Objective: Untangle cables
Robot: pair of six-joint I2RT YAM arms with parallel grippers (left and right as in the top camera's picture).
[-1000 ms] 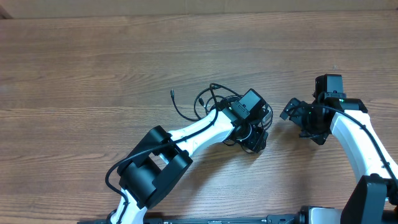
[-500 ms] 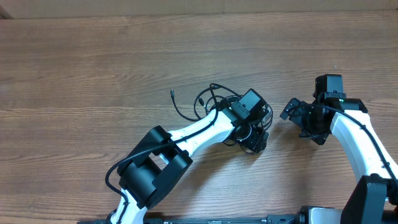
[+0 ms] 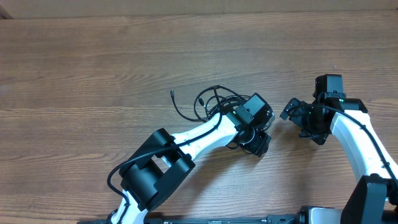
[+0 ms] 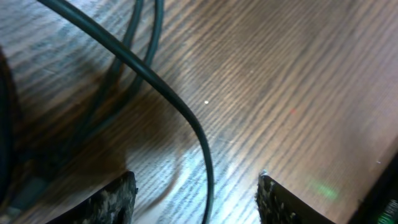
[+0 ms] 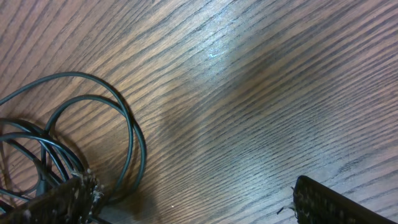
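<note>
The cables [image 3: 210,101] lie as a bunch of thin black loops at the table's middle, with one loose end [image 3: 172,94] pointing left. My left gripper [image 3: 260,142] sits low at the bunch's right edge. In the left wrist view the left gripper [image 4: 196,202] is open, and one cable strand [image 4: 186,115] runs untouched between its fingers [image 4: 115,199]. My right gripper [image 3: 291,112] hovers just right of the bunch, wide open. In the right wrist view the right gripper [image 5: 193,205] holds nothing, with cable loops [image 5: 127,127] beside its left finger [image 5: 62,199].
Bare wooden tabletop [image 3: 93,62] surrounds the bunch on the left and far side. Both arms crowd the near right part, the left arm's white link [image 3: 199,134] reaching diagonally toward the cables.
My left gripper has shifted slightly right and nearer, and the cable loops beside it have moved a little with it. The right arm has not moved.
</note>
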